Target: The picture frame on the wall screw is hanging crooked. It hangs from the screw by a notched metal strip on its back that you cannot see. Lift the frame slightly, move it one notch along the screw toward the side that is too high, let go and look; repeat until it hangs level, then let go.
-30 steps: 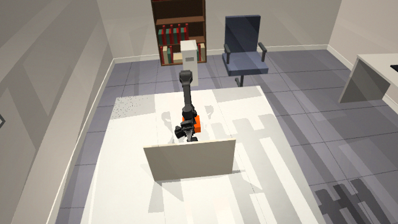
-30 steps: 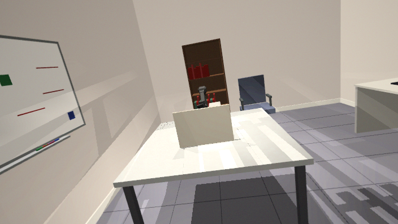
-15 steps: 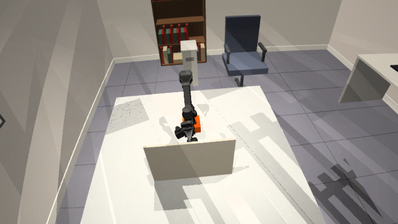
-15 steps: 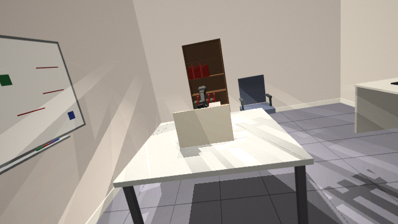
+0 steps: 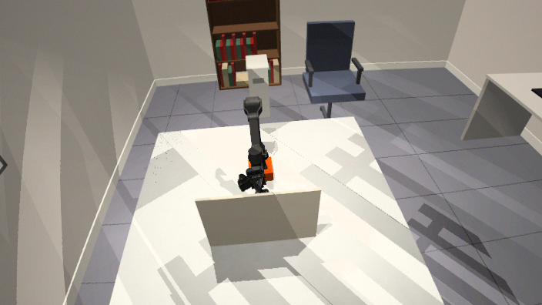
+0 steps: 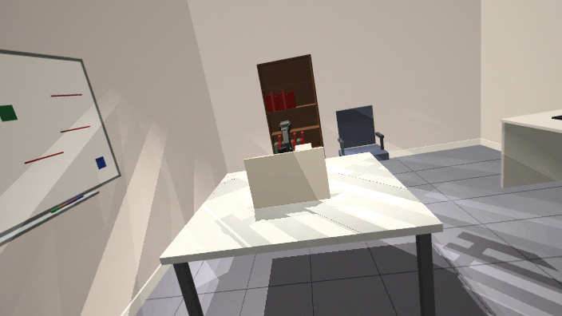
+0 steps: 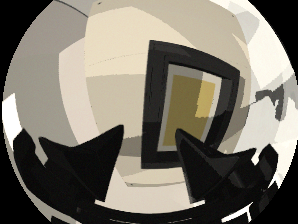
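From where I stand, a pale upright panel rises from the white desk, its plain back toward me. The black arm reaches in from the far side, beside an orange block. The wrist view shows the dark picture frame on the panel's other face, with a pale border around a mustard picture. The arm's jaws are spread with nothing between them; in that view, one fingertip overlaps the frame's lower part. Whether they touch, I can't tell.

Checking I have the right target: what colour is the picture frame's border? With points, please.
Black (image 7: 153, 105), clearest in the wrist view.
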`<move>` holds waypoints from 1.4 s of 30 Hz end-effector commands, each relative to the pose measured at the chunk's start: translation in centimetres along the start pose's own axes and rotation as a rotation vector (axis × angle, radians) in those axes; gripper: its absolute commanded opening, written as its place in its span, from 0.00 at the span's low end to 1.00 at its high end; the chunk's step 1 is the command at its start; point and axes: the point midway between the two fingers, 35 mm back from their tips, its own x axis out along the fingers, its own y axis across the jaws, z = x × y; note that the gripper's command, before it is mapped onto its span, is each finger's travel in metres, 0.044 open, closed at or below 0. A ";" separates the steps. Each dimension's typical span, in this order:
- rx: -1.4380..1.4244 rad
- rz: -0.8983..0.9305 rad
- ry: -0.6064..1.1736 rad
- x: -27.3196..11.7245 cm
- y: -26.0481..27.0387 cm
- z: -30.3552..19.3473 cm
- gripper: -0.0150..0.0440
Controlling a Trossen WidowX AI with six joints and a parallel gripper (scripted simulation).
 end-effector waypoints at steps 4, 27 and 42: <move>-0.006 -0.002 -0.006 1.3 -0.1 0.1 0.69; -0.006 -0.001 -0.005 2.7 -0.2 0.1 0.69; -0.006 -0.001 -0.005 2.7 -0.2 0.1 0.69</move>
